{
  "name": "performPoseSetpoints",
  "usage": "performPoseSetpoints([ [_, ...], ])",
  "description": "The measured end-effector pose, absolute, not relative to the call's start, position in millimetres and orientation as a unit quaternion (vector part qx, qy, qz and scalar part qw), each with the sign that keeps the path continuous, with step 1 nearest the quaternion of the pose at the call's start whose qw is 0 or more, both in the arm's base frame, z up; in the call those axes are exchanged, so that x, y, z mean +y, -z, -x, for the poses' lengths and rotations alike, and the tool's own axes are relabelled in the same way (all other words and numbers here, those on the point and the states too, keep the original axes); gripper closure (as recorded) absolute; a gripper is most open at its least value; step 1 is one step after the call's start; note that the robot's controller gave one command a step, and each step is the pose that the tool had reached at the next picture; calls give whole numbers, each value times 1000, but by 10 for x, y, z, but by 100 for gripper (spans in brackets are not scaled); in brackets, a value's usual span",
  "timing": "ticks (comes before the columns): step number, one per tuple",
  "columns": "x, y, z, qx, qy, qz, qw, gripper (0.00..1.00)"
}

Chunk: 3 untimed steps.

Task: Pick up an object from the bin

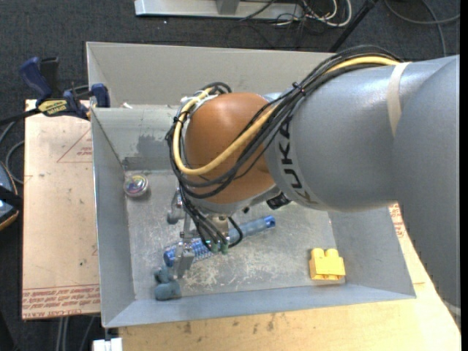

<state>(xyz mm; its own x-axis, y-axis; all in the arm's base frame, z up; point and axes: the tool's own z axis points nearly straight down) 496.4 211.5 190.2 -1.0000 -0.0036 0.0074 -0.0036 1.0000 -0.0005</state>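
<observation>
We see a blue-grey fingertip of the pincer over the bin (281, 268) floor, toward seven o'clock from the floor's middle.

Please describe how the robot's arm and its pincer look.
The arm is a thick, rounded silver-grey tube bearing dark KUKA lettering. An orange dome-shaped cover sits at its wrist, with black and yellow cables looped over it. The pincer is grey metal.

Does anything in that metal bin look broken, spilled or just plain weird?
Nothing stands out. The yellow block, the round silvery thing and the blue stick lie loose and whole; only the bin floor looks scuffed with pale scratches.
</observation>
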Motion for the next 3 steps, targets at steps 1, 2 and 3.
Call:
performPoseSetpoints([
  [1, 1061, -758, -5230, -997, 1, -71, -1, 0],
  [2, 1093, -807, -5245, -997, 1, -73, -4, 100],
  [3, 990, -1797, -5399, -997, 1, -73, -5, 100],
])
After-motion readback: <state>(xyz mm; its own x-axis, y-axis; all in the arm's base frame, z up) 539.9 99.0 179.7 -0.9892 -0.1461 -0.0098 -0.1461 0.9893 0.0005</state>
